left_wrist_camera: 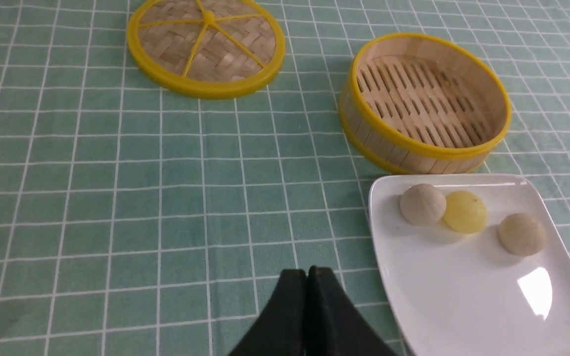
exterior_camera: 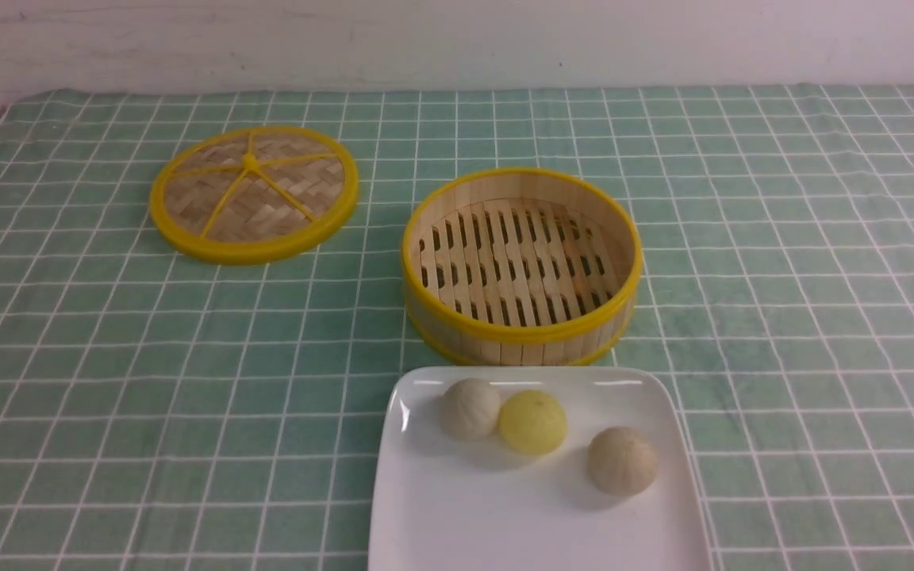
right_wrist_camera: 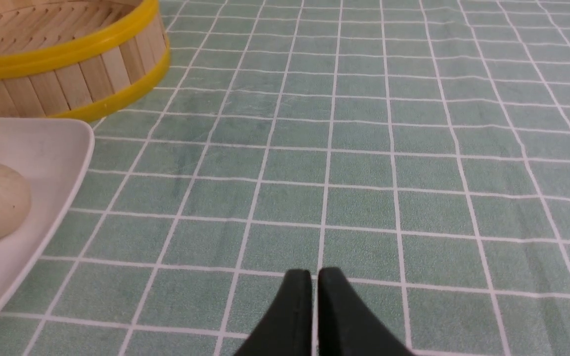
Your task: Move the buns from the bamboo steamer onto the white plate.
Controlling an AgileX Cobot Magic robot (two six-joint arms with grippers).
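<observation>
The bamboo steamer point(exterior_camera: 520, 333) stands in the middle of the table with nothing on its slatted floor. Just in front of it lies the white plate point(exterior_camera: 520, 515). Two pale buns rest on the plate, one at its far left point(exterior_camera: 469, 408) and one further right point(exterior_camera: 622, 461). Neither arm shows in the front view. My left gripper point(left_wrist_camera: 307, 270) is shut and empty, hovering over the cloth to the left of the plate. My right gripper point(right_wrist_camera: 314, 272) hangs over bare cloth right of the plate, its fingers all but together with only a hairline slit, holding nothing.
A bright yellow ball point(exterior_camera: 533, 421) sits on the plate touching the left bun. The flat woven lid point(exterior_camera: 254, 193) with yellow rim lies at the far left on the green checked cloth point(exterior_camera: 782, 277). A white wall runs behind the table.
</observation>
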